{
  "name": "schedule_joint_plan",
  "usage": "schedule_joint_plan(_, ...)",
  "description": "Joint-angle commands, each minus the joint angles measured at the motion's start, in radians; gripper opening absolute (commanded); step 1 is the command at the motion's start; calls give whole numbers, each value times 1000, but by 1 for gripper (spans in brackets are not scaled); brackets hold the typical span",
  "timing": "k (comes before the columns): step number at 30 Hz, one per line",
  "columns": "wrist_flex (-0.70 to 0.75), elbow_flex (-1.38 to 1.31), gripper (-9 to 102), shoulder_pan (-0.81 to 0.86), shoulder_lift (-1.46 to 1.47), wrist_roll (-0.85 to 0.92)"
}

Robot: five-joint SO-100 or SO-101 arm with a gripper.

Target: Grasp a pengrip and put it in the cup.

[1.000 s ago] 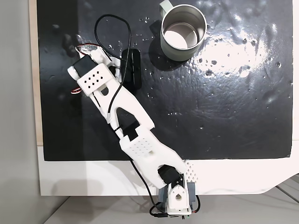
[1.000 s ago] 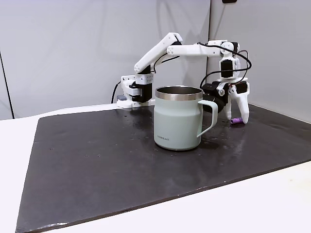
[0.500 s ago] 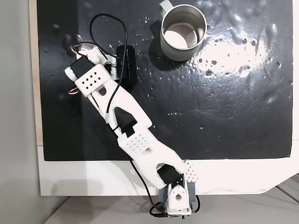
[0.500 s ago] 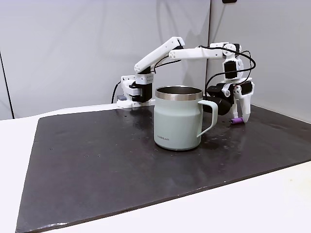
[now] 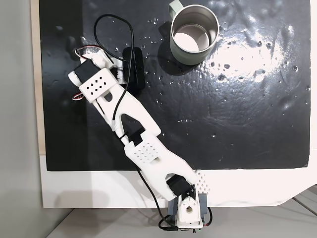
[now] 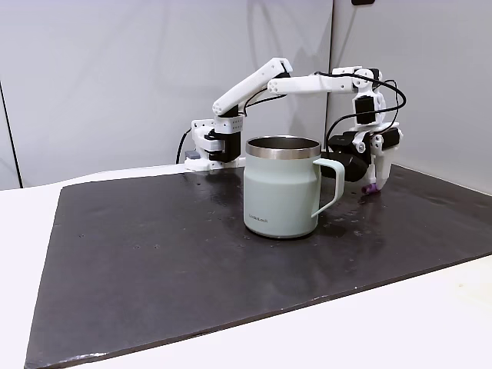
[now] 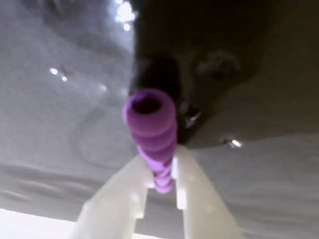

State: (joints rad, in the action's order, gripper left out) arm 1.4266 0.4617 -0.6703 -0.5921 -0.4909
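Black matting over a white table [image 5: 99,191] carries the whole scene, with a plain grey wall behind in a fixed view. At lower centre of the wrist view, the tool [image 7: 162,172] has its two pale fingers [image 7: 197,199] pressed against the lower end of the pengrip [image 7: 152,137], a ribbed purple tube whose open end faces the camera; the tool is thus closed on the pengrip. In a fixed view the tool [image 6: 373,184] sits at right of centre, low over the mat, with the pengrip [image 6: 370,187] a purple speck at its tips; whether it has cleared the mat cannot be told. The cup [image 6: 282,187] stands upright at centre frame, apart from the tool, and at upper centre in a fixed view [image 5: 194,34], its pale interior empty. Judged progress: grasp made; lift, carry to the cup and release remain. Small dark lettering low on the cup wall is too small to read.
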Motion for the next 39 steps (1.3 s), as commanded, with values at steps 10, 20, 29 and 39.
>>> schedule_joint_plan(10, 75, -51, 0, 23, -505, 140)
schedule_joint_plan(20, 130, 89, 0, 149, -736, 196)
schedule_joint_plan(29, 255, 153, 0, 430, -830, 278)
schedule_joint_plan(39, 244, 143, 0, 650, -772, 345)
